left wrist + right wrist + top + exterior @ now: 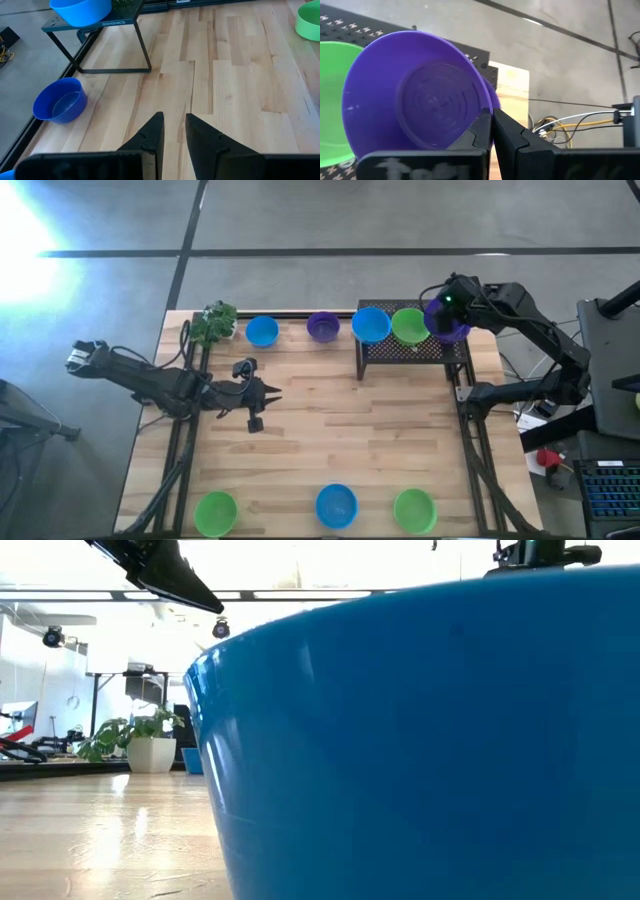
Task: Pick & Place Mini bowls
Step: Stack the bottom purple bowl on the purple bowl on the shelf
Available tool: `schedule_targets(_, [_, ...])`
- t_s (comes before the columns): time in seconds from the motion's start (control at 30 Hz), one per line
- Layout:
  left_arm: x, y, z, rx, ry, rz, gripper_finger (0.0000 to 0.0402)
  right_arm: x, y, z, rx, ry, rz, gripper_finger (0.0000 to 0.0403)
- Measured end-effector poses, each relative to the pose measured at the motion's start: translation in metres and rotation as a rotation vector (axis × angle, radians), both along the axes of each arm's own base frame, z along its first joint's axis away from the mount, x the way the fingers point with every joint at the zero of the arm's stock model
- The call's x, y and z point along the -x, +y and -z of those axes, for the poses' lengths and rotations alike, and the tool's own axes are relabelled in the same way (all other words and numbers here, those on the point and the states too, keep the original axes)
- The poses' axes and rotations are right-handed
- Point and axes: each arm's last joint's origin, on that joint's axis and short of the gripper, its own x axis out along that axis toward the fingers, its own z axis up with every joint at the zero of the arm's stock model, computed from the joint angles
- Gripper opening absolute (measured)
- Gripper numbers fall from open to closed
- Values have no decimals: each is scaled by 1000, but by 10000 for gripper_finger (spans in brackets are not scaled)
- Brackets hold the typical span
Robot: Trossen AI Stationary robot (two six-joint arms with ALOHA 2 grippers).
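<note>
The pale wooden plank table [330, 445] carries a small black perforated metal stand [412, 352] and a leafy green plant [215, 321]. Glossy plastic mini bowls also rest on it: blue [261, 331] and purple [322, 326] at the far edge, green [215, 512], blue [336, 506] and green [414, 509] along the near edge.

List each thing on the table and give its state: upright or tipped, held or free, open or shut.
Purple bowl over the rack: tilted, rim pinched by the right gripper.
Blue bowl and green bowl: upright on the black rack.
Other bowls on the table: upright, free.
Left gripper: slightly open, empty, above the wood.

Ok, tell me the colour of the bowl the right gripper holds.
Purple bowl, pinched by the right gripper; clearest in the right wrist view.
</note>
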Motion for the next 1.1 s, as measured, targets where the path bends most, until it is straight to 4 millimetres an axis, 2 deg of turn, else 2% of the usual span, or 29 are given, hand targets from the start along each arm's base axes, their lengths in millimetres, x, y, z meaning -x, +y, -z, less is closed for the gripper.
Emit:
schedule_targets(0.9, [0, 0, 0, 0, 0, 1, 74, -2, -1, 2, 2, -1, 21, 9])
schedule_targets(1.1, [0, 0, 0, -1, 1, 1, 74, -1, -1, 2, 4, -1, 23, 33])
